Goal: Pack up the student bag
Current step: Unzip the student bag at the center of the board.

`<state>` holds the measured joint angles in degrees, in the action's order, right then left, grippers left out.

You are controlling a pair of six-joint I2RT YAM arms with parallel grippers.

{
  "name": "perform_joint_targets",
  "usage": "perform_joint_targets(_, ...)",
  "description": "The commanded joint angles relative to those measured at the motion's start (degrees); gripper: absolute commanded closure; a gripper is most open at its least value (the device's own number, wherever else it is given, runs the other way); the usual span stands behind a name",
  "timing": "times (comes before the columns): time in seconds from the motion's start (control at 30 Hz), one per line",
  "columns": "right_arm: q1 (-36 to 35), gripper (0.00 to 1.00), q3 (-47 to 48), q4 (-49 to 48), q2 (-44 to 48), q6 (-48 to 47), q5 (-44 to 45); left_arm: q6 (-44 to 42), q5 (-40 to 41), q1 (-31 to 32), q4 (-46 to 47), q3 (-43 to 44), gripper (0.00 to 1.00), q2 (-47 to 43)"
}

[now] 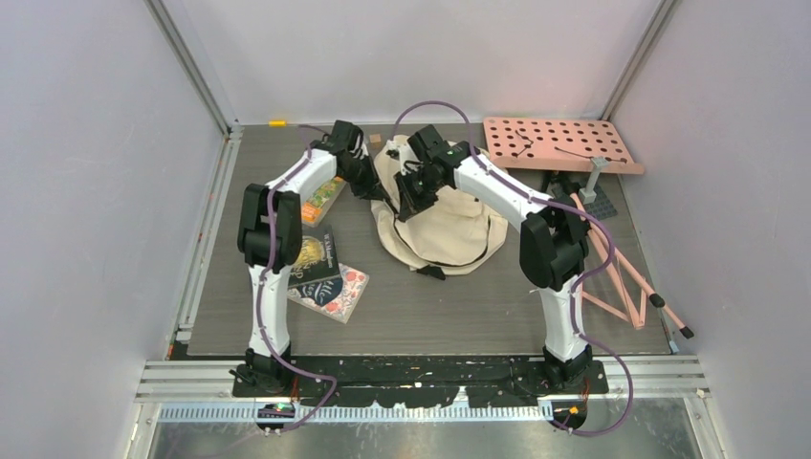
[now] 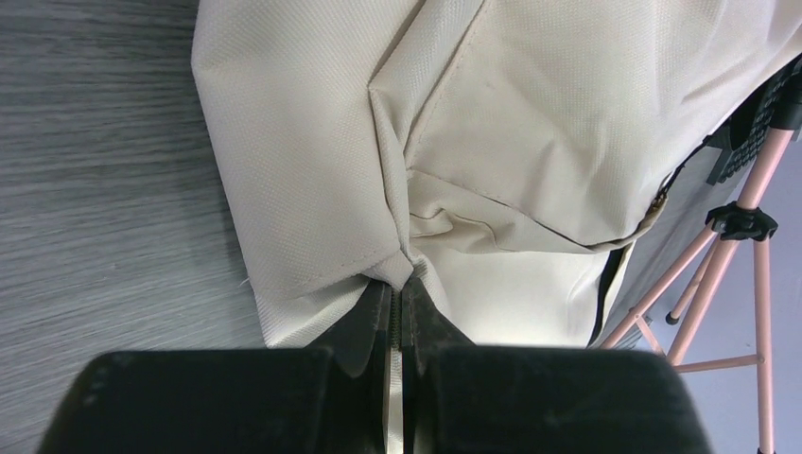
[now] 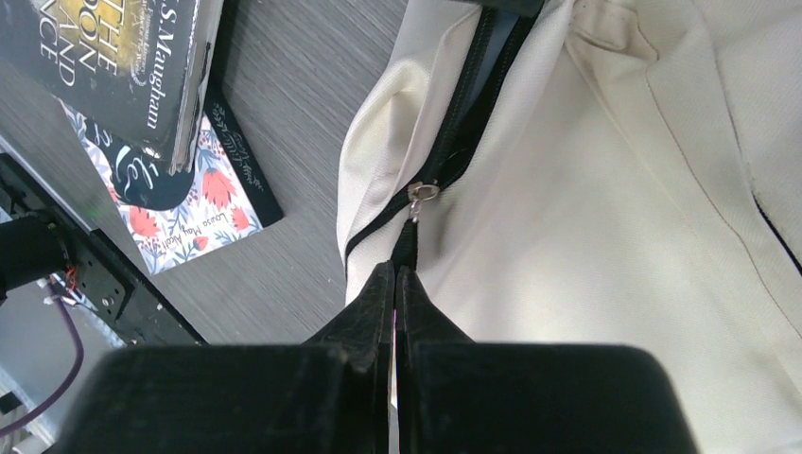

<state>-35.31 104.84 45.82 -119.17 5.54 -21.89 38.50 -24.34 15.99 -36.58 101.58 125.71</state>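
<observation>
The packing looks barely begun. The student bag (image 1: 449, 225) lies slumped on the far middle of the desk (image 1: 459, 316), between the two arms, and nothing can be seen inside it. The left tool (image 2: 399, 284) is pinched narrow on a fold of the cream fabric at the bag's edge, apparently to steady it. The right tool (image 3: 395, 274) is closed on the zipper pull (image 3: 407, 236) that hangs from the metal slider (image 3: 422, 192). Beyond the slider the black zipper track (image 3: 473, 95) seems slightly parted, while the stretch on its other side runs as a thin closed line. How wide the mouth stands cannot be told from these views. Three books lie on the desk to the left of the bag and apart from it: a dark book (image 1: 316, 256) resting on a floral book (image 1: 335, 290), and an orange-green book (image 1: 323, 199) partly under the left arm. By this judgement the step in hand is opening the zipper. Left to do are widening the mouth, putting in each book, and probably closing the bag.
</observation>
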Motion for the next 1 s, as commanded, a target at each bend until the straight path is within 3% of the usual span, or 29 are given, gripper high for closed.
perform_joint_targets(0.0,-1.32,1.00,2.74,13.43,6.15,-1.63,-3.05,-2.87,6.89,-2.54,7.24,4.32,1.00,1.66)
perform_joint_targets(0.17,-1.76,0.99,8.49,13.70,4.41,-0.28,-4.15,-4.01,4.92,-2.54,7.26,2.25,0.96,-0.34)
perform_joint_targets(0.33,-2.94,0.99,15.89,14.88,0.73,-0.13,-4.32,-5.20,3.25,-2.45,6.60,-2.94,0.62,-5.15)
perform_joint_targets(0.43,-3.51,0.99,16.82,15.01,-0.01,-0.12,-4.62,-5.27,5.13,-2.45,4.75,-6.97,0.50,-9.70)
perform_joint_targets(0.73,-5.54,1.00,15.59,14.99,-0.70,-0.65,-2.01,2.33,2.10,-0.53,7.47,-21.34,0.44,-21.56)
perform_joint_targets(0.97,-6.69,0.99,14.15,14.47,-0.32,-0.79,-0.65,5.63,2.02,2.47,5.45,-23.79,0.42,-25.30)
